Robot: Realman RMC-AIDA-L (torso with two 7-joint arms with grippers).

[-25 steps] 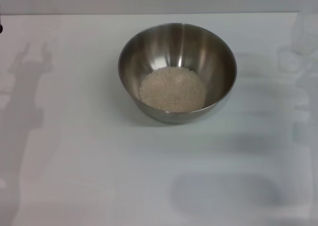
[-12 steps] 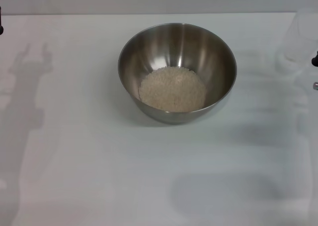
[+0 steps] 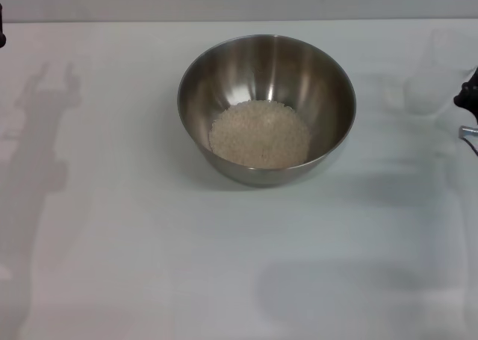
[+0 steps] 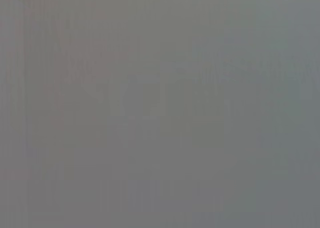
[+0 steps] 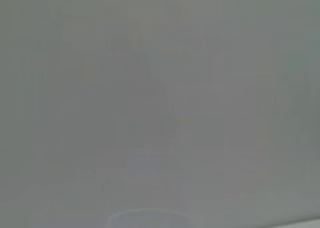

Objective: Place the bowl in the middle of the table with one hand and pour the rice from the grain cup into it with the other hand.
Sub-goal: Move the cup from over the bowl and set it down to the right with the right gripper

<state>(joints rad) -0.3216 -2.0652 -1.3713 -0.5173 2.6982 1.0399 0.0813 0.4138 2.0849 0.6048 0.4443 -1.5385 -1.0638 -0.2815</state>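
The steel bowl (image 3: 267, 63) stands on the white table (image 3: 112, 228), near its middle and a little towards the far side. A heap of pale rice (image 3: 259, 134) lies in the bowl's bottom. To the bowl's right, near the table's right edge, the clear grain cup (image 3: 427, 82) shows only as a faint see-through shape. A dark part of my right gripper (image 3: 467, 95) pokes in at the right edge just beside the cup. Only a dark sliver of my left gripper (image 3: 1, 28) shows at the far left edge. Both wrist views are plain grey.
Shadows of the arms fall on the table at the left (image 3: 41, 153) and at the front right (image 3: 336, 291). A grey wall runs along the table's far edge (image 3: 239, 20).
The faint cup has shifted left and slightly nearer along the right side. More of the right gripper's dark part has come into view. The bowl and rice have not moved.
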